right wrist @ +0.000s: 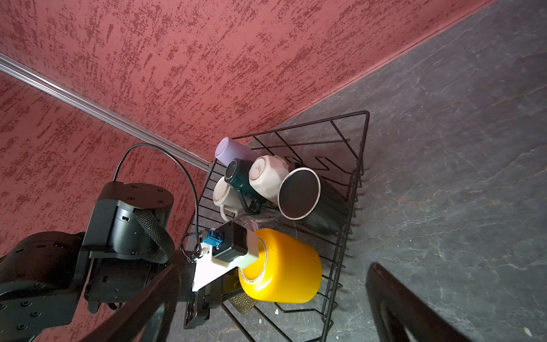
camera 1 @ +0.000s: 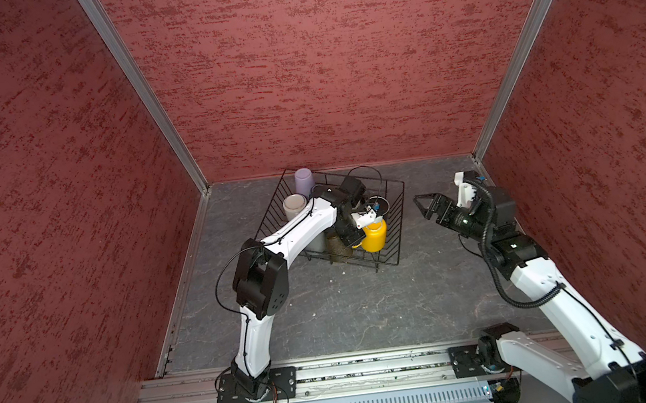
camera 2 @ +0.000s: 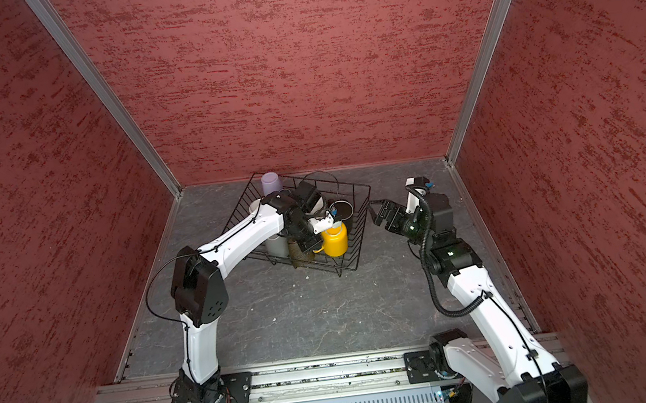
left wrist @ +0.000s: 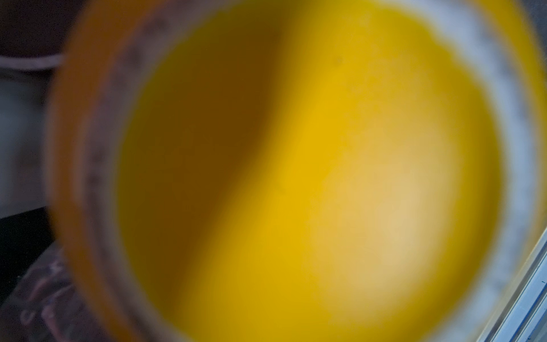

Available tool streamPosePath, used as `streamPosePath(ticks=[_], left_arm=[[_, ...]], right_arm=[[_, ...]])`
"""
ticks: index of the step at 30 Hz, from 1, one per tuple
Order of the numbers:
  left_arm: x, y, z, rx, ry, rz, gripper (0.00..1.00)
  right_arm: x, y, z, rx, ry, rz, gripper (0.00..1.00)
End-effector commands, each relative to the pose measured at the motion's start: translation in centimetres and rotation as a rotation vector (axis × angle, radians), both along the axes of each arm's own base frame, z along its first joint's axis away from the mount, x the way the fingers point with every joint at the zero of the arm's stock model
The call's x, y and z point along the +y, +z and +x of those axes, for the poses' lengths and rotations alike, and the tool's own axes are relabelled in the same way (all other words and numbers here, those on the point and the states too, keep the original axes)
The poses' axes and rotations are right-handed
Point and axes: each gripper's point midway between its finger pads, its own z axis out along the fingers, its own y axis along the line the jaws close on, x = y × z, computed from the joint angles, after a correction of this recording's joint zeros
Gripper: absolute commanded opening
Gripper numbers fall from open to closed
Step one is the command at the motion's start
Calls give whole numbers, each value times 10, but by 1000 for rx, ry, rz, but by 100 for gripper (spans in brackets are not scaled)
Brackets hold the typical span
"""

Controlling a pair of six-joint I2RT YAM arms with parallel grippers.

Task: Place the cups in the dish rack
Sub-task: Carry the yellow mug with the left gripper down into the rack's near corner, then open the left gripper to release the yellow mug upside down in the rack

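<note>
The dish rack (camera 1: 396,218) (camera 2: 362,227) (right wrist: 359,165) sits at the back of the table. Over its near right corner is a yellow cup (camera 1: 375,236) (camera 2: 335,240) (right wrist: 284,266), mouth down and base toward the left wrist camera. The cup's blurred base (left wrist: 296,177) fills the left wrist view and hides the fingers. My left gripper (camera 1: 353,240) (camera 2: 310,246) is starting to open at the cup's handle. Lavender (camera 1: 304,180), white (camera 1: 294,206), grey (camera 1: 316,242), amber (camera 1: 338,246), teal (right wrist: 236,177), faceted white (right wrist: 266,176) and black (right wrist: 299,194) cups are in the rack. My right gripper (camera 1: 424,204) (camera 2: 376,213) (right wrist: 272,331) hangs open beside the rack's right side, holding nothing.
Red walls close in the grey table (camera 1: 347,308) on three sides, and the rack is near the back wall. Both arm bases stand on a metal rail (camera 1: 375,367) along the front edge. The left arm's forearm reaches over the rack's left half.
</note>
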Motion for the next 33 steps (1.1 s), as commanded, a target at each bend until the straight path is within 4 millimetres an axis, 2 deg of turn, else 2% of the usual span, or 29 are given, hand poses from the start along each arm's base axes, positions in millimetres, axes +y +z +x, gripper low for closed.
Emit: streamPosePath(ticks=[1, 6, 11, 17, 20, 22, 24, 26, 29, 31, 33], left_arm=[[5, 4, -8, 44, 16, 20, 27], [5, 8, -6, 40, 23, 14, 43], [-1, 16, -7, 41, 22, -19, 46], [-14, 38, -9, 12, 6, -115, 55], [-23, 54, -9, -21, 3, -181, 65], [-28, 65, -7, -49, 7, -232, 76], [-32, 80, -3, -89, 22, -296, 100], [-32, 99, 4, -134, 65, -381, 100], [-18, 133, 26, -213, 188, -529, 100], [2, 154, 40, -266, 276, -617, 100], [30, 176, 54, -345, 382, -687, 100]], right_arm=[[-1, -2, 1, 3, 0, 13, 99], [0, -3, 1, 4, 3, 16, 99], [0, -3, 2, 5, 4, 17, 99], [-1, -4, 4, 4, 1, 5, 99], [-2, -5, 6, 4, -1, -2, 99], [-2, -4, 8, 2, -1, -8, 99], [-3, -2, 10, -1, -5, -22, 99], [-3, -2, 12, 1, 3, -51, 96], [0, -8, 16, 36, 35, -108, 90], [6, -12, 18, 65, 65, -143, 87], [19, -11, 19, 66, 91, -208, 87]])
